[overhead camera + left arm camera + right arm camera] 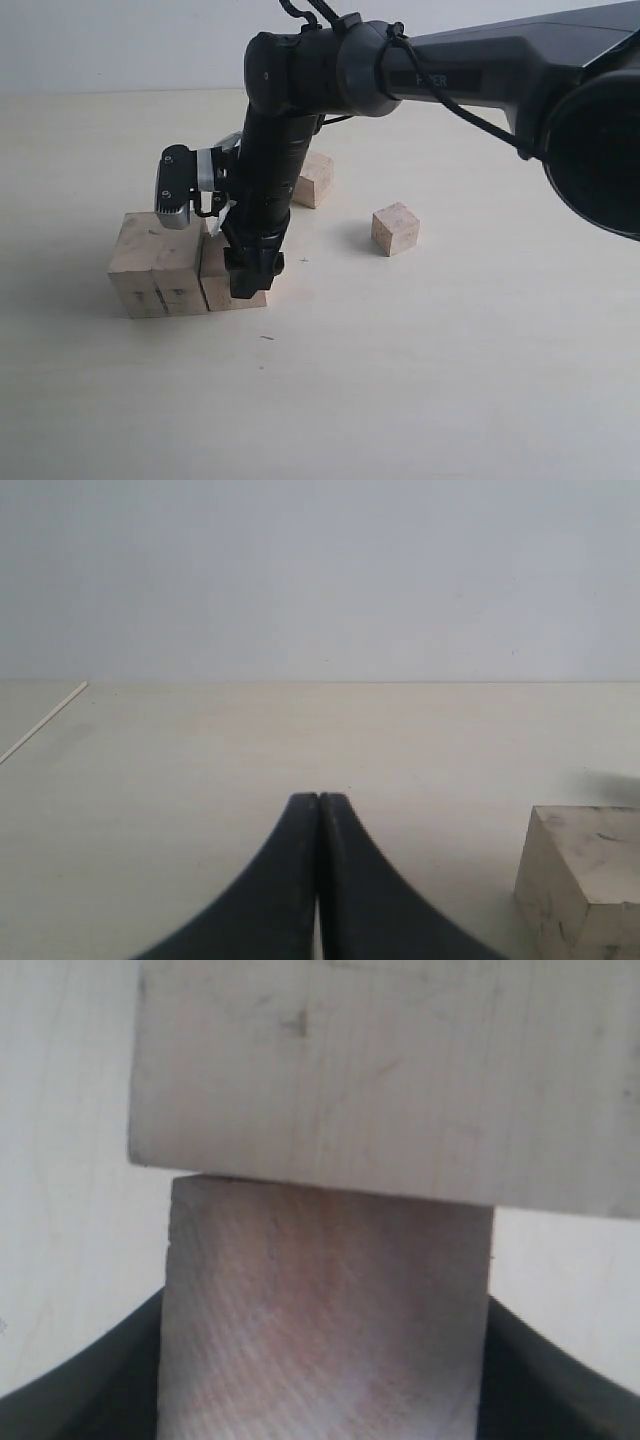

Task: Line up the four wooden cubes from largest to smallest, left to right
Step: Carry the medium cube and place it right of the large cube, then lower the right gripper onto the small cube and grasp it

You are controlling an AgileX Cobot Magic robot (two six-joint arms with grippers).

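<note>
The largest wooden cube (155,262), marked with dark scuffs, stands at the left. A second, smaller cube (222,288) sits tight against its right side, and my right gripper (250,278) is shut on it from above. In the right wrist view this held cube (325,1310) fills the space between the dark fingers (90,1385) and butts against the largest cube (380,1070). Two smaller cubes stand apart: one (316,180) behind the arm, one (395,228) to the right. My left gripper (319,802) is shut on nothing, high over the table, with a scuffed cube (585,880) beside it.
The right arm (450,70) reaches across from the upper right and hides part of the cube behind it. The pale table (420,380) runs to a white wall. The left arm is outside the exterior view.
</note>
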